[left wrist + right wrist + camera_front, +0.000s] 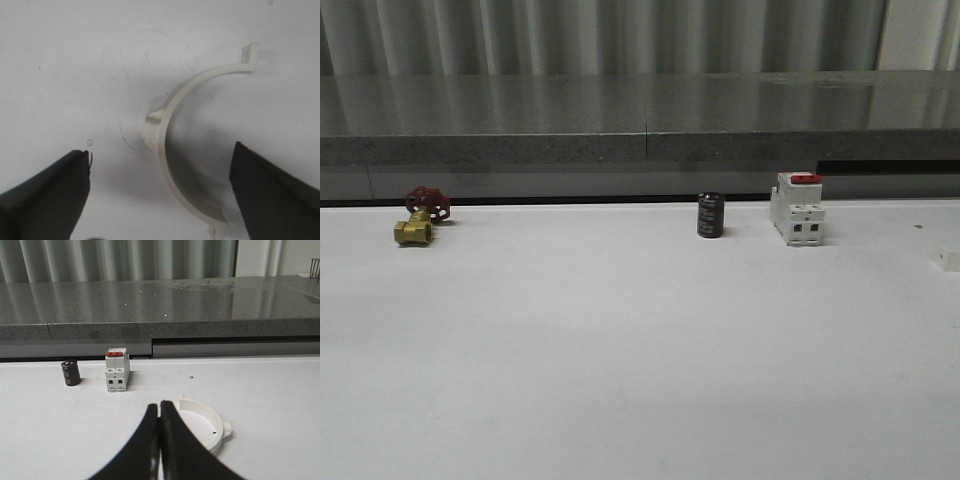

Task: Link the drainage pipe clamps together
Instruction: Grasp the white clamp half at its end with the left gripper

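One white drainage pipe clamp, a half-ring with small tabs at its ends, lies flat on the white table. My left gripper hangs over it, open, with the arc between the two dark fingers and touching neither. A second white clamp half lies on the table just to the right of my right gripper. That gripper is shut with nothing between its fingers, and its tips are held well above the table.
Along the back of the table stand a brass valve with a red handwheel, a small black cylinder and a white breaker with a red top. A grey ledge runs behind them. A small white piece shows at the right edge.
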Available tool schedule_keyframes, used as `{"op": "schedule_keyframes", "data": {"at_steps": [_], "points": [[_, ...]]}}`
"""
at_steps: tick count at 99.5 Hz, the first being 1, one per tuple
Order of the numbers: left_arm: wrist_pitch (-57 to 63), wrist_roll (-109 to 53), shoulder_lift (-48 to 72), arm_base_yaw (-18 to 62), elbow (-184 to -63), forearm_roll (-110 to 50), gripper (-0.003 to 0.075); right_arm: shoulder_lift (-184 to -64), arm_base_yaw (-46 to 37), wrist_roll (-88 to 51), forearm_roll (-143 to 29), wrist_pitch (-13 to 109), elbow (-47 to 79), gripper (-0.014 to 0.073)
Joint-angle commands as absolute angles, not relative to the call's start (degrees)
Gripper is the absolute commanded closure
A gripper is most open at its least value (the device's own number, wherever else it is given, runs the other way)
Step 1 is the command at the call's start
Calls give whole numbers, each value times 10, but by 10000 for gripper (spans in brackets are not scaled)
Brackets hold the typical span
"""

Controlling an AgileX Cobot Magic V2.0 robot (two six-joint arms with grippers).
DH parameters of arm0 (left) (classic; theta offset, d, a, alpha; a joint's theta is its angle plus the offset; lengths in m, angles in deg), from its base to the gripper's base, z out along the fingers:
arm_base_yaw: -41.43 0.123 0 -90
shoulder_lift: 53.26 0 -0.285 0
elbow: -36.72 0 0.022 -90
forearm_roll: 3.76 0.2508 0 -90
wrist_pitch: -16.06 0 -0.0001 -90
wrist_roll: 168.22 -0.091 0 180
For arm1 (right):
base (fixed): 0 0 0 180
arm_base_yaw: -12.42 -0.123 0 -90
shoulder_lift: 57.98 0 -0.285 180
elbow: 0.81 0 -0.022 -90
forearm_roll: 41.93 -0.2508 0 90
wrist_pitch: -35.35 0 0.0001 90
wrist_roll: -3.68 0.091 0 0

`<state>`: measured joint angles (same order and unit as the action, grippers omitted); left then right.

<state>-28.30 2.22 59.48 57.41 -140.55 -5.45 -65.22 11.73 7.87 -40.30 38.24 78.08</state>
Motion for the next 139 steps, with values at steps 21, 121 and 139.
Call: {"op": "schedule_keyframes", "data": {"at_steps": [21, 121, 139], "points": [[-256, 4, 639, 576, -1454, -58, 155, -644, 120, 78, -403, 334, 769, 661], [-234, -6, 679, 576, -1454, -70, 506, -644, 120, 78, -403, 334, 769, 661], [-235, -6, 679, 576, -1454, -69, 713, -644, 120, 78, -403, 334, 769, 661]]}}
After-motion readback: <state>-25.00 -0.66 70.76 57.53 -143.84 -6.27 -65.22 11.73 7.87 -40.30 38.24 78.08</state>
